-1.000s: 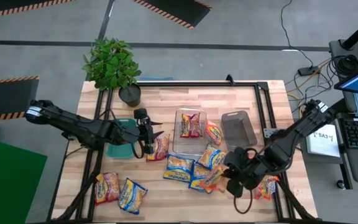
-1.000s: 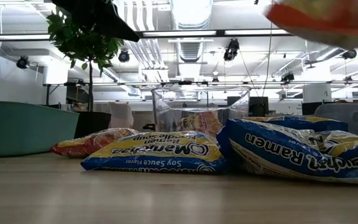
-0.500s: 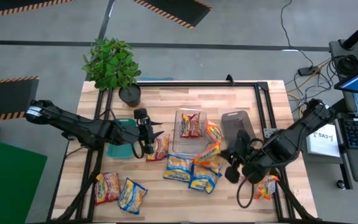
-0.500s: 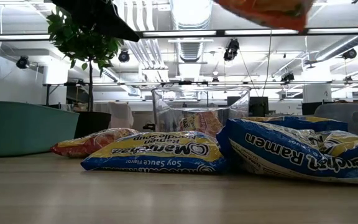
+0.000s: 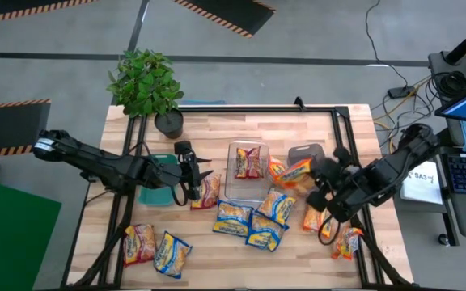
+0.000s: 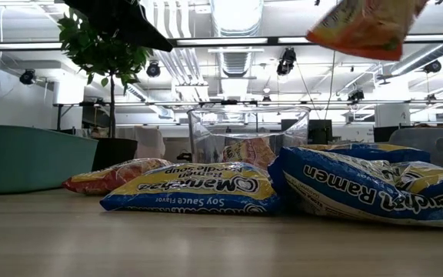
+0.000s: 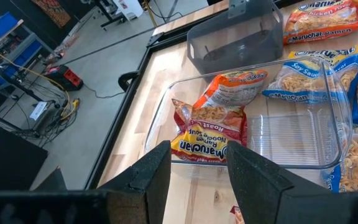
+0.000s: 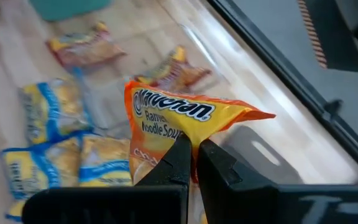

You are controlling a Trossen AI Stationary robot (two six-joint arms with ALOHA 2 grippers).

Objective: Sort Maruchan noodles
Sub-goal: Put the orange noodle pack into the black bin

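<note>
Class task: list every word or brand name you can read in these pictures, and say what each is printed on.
"Maruchan", "Soy Sauce Flavor": blue-edged packet, upside down.
"Ramen": blue packet, upside down.
"Maruchan", "Ramen Noodle Soup": orange packet in the right gripper.
"Maruchan": maroon packet in the clear bin.
Other print: "Roast" on the maroon packet, "Chicken" on an orange packet on the table.

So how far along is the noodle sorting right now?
Early. Done: one maroon-edged packet lies in the clear bin. In hand: the right tool is shut on an orange packet, above the grey bin. Left: blue packets and others on the table; the left tool waits open by the teal bin.
</note>
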